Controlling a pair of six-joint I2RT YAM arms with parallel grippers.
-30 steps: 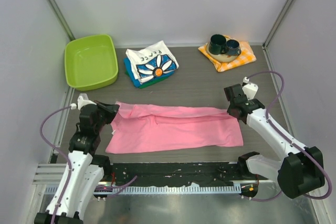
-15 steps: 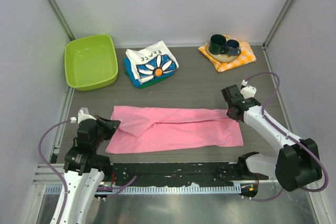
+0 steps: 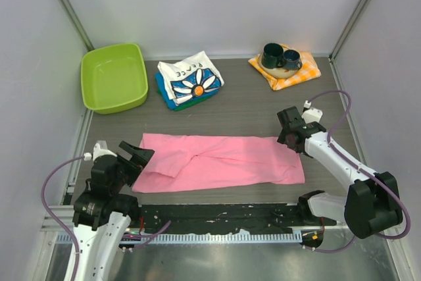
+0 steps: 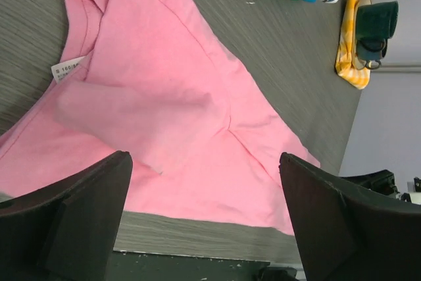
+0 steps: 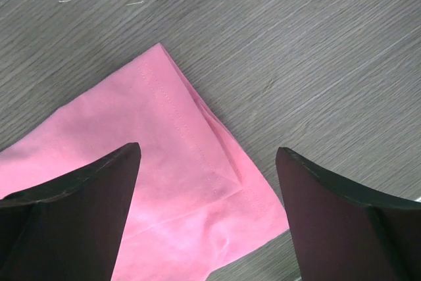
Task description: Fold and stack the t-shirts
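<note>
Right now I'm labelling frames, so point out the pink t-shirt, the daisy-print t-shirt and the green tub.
pink t-shirt (image 3: 223,162), top view, middle of the cloth
daisy-print t-shirt (image 3: 195,83), top view, on the flower
green tub (image 3: 113,82), top view, bare floor inside
</note>
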